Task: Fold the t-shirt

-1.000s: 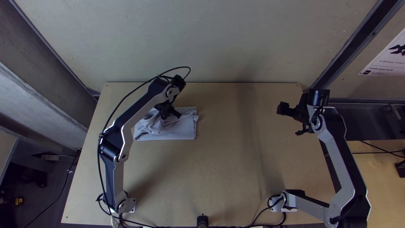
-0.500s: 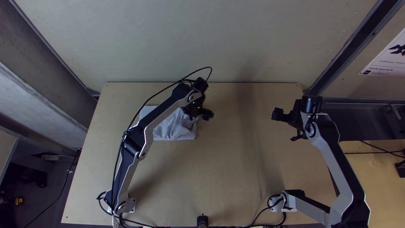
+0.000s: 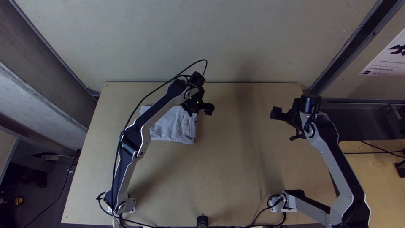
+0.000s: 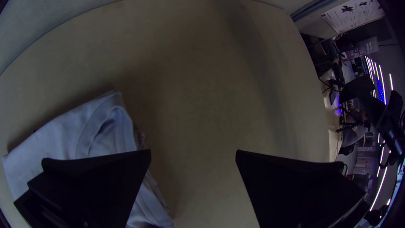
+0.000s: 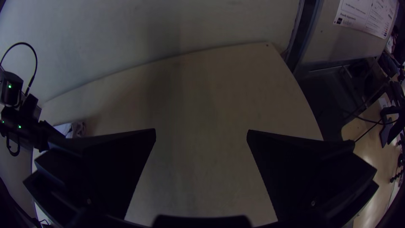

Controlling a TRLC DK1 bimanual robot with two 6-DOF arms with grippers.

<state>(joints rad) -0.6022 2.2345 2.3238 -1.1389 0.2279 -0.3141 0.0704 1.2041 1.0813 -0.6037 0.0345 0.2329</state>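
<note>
Plain pale grey t-shirt (image 3: 166,128) (leaning faintly lilac); light tan table (image 3: 232,169); silver-grey and black arms (image 3: 346,169); bright green lights (image 5: 10,86).

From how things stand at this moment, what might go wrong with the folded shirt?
The left gripper has its jaws wide apart, one overlapping the T-shirt in its wrist view; a low sideways move might drag the upper layers. The puckered fold near the shirt's end could snag or crease if pressed. The right gripper is well away from the shirt and not pinning it, so the bundle may slide if nudged.
</note>
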